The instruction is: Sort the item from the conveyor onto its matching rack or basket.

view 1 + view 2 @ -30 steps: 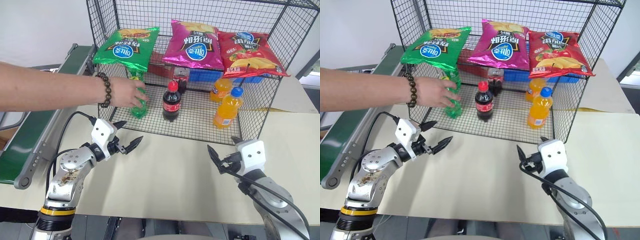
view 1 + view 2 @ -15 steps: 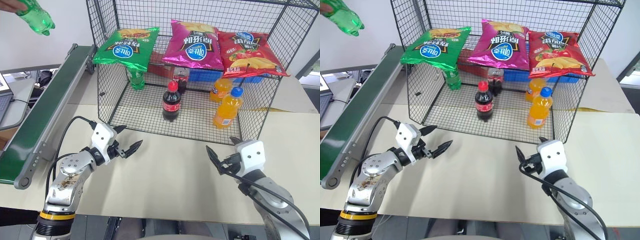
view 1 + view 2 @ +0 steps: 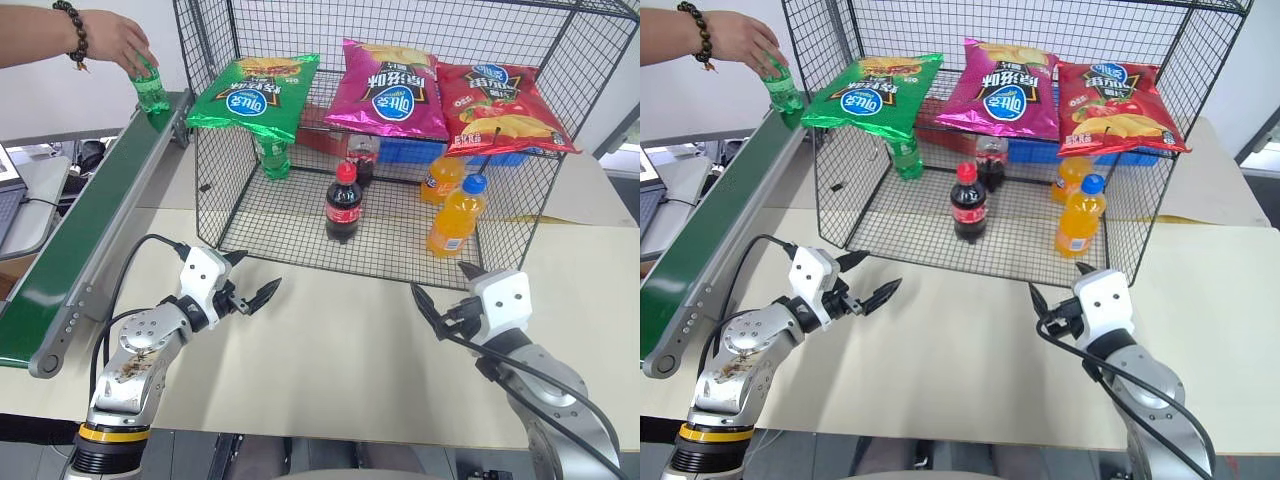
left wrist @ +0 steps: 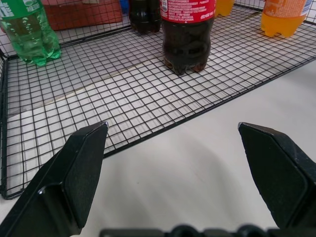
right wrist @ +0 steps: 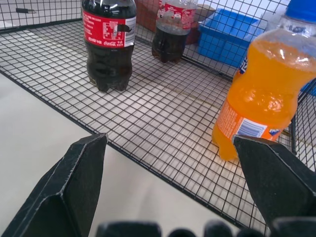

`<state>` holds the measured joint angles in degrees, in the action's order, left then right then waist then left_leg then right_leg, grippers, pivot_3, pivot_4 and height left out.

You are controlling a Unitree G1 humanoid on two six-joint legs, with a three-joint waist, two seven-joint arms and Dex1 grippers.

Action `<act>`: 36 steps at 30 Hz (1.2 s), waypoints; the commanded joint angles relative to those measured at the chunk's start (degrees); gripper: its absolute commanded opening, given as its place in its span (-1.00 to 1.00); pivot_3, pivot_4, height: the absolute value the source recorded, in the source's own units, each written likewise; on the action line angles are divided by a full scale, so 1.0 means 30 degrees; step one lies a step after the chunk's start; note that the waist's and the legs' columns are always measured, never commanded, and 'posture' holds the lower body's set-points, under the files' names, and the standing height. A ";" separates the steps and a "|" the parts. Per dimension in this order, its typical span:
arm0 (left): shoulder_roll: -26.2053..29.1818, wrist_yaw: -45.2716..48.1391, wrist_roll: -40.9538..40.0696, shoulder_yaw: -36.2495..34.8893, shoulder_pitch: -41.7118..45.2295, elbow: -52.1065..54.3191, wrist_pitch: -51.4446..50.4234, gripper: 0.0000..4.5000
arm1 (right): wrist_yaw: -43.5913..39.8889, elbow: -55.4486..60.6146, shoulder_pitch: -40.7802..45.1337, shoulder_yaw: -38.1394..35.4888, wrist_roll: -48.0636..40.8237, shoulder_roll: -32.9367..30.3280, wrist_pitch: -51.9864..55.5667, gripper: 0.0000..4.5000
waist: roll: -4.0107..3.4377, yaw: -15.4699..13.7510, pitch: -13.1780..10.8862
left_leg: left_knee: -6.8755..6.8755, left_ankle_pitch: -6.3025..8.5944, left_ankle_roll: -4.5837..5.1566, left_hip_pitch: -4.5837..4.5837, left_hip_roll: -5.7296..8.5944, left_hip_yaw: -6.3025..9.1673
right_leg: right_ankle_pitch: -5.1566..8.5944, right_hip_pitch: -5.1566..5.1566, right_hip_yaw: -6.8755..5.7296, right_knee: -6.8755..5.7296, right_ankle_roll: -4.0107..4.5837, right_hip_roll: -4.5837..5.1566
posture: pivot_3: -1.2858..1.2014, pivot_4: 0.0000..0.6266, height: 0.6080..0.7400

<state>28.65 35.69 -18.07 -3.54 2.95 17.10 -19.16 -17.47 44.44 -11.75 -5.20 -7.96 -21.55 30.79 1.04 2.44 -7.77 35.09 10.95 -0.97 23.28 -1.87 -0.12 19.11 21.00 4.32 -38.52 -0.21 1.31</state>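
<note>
A person's hand (image 3: 118, 38) has taken the green bottle (image 3: 151, 93) out of the rack (image 3: 215, 190) and now sets it on the conveyor (image 3: 90, 210) far end, so sorting can restart w/ left gripper (image 3: 250, 280) & right gripper (image 3: 445, 300) both open, empty.

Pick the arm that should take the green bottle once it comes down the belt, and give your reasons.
Left, probably. The left gripper hangs open beside the conveyor, where a person's hand is setting the green bottle. The right gripper, also open, is across the table.
</note>
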 commanded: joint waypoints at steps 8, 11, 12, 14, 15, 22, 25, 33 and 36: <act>-0.0631 -0.2193 -0.1647 -0.3972 0.1111 0.0118 0.0170 1.00 | -0.2526 0.1601 0.2384 -0.0891 -0.3834 -0.1601 0.2416 0.98 | 0.0004 0.0060 -0.0002 | 0.0011 0.0000 0.0000 -0.0001 -0.0013 0.0000 | 0.0000 0.0000 -0.0005 -0.0003 0.0000 -0.0008 | 0.03 -0.52 1.00; -0.0737 -0.3751 -0.2062 -0.5897 0.1953 0.0012 0.0061 1.00 | -0.3959 0.1776 0.4996 -0.1509 -0.7056 -0.2504 0.3890 0.98 | 0.0010 0.0058 -0.0007 | 0.0016 0.0000 0.0001 -0.0006 -0.0011 0.0007 | -0.0001 -0.0007 -0.0010 -0.0007 0.0001 -0.0011 | 0.03 -0.52 1.00; -0.0715 -0.4207 -0.2214 -0.6476 0.2208 -0.0065 -0.0065 1.00 | -0.4207 0.1671 0.5934 -0.1734 -0.8119 -0.2741 0.4415 0.98 | 0.0015 0.0049 -0.0008 | 0.0022 0.0000 0.0001 0.0000 -0.0007 0.0006 | -0.0001 -0.0008 -0.0009 -0.0005 0.0002 -0.0010 | 0.03 -0.52 1.00; -0.0545 -0.4864 -0.2122 -0.7309 0.2502 -0.0327 -0.0035 1.00 | -0.4873 0.1154 0.7949 -0.1964 -1.0026 -0.3384 0.5333 0.98 | 0.0029 0.0058 -0.0018 | 0.0027 0.0001 0.0002 -0.0004 -0.0009 0.0021 | -0.0002 -0.0019 -0.0026 -0.0007 0.0002 -0.0012 | 0.03 -0.52 1.00; -0.0469 -0.5208 -0.2021 -0.7730 0.2605 -0.0620 0.0031 1.00 | -0.5122 0.0728 0.9064 -0.1953 -1.0794 -0.3672 0.5732 0.98 | 0.0031 0.0020 -0.0016 | 0.0029 0.0001 0.0003 -0.0002 -0.0006 0.0020 | -0.0002 -0.0017 -0.0029 -0.0002 0.0003 -0.0011 | 0.03 -0.52 1.00; 0.1061 -0.6965 -0.1379 -1.0444 0.4118 -0.4692 0.0852 1.00 | -0.7180 -0.3719 1.7200 -0.0053 -1.3432 -0.4176 0.6948 0.98 | 0.0049 0.0021 -0.0027 | 0.0040 0.0017 0.0030 -0.0040 -0.0007 0.0057 | -0.0004 -0.0081 -0.0093 0.0014 0.0006 -0.0001 | 0.03 -0.52 1.00; 0.1996 -0.6712 -0.1485 -1.0921 0.4718 -0.6570 0.1014 1.00 | -0.7829 -0.5096 1.9179 0.0625 -1.3654 -0.3857 0.6792 0.98 | 0.0055 -0.0015 -0.0026 | 0.0040 0.0019 0.0034 -0.0032 -0.0009 0.0064 | -0.0005 -0.0068 -0.0118 0.0006 0.0008 0.0012 | 0.03 -0.52 1.00; 0.4287 -0.5199 -0.1437 -1.1224 0.5882 -1.1219 0.2492 1.00 | -0.8702 -0.6280 2.1585 0.1871 -1.3721 -0.2434 0.6351 0.98 | 0.0056 -0.0028 -0.0025 | 0.0030 0.0024 0.0042 -0.0003 -0.0019 0.0057 | -0.0009 -0.0015 -0.0135 -0.0036 0.0014 0.0091 | 0.03 -0.52 1.00; 0.4682 -0.4466 -0.1663 -1.0984 0.6418 -1.2355 0.2628 1.00 | -0.8744 -0.6407 2.1934 0.2106 -1.3590 -0.2098 0.6291 0.98 | 0.0057 -0.0007 -0.0024 | 0.0030 0.0024 0.0042 -0.0001 -0.0028 0.0054 | -0.0009 0.0016 -0.0136 -0.0083 0.0015 0.0127 | 0.03 -0.52 1.00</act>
<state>40.73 21.09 -22.53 -36.08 20.62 -19.43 -12.71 -43.53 24.67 52.33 1.66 -48.44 -28.11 51.30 1.21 2.42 -7.84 35.19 11.02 -0.85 23.28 -1.95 0.04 19.09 21.10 3.89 -38.86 -0.17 1.72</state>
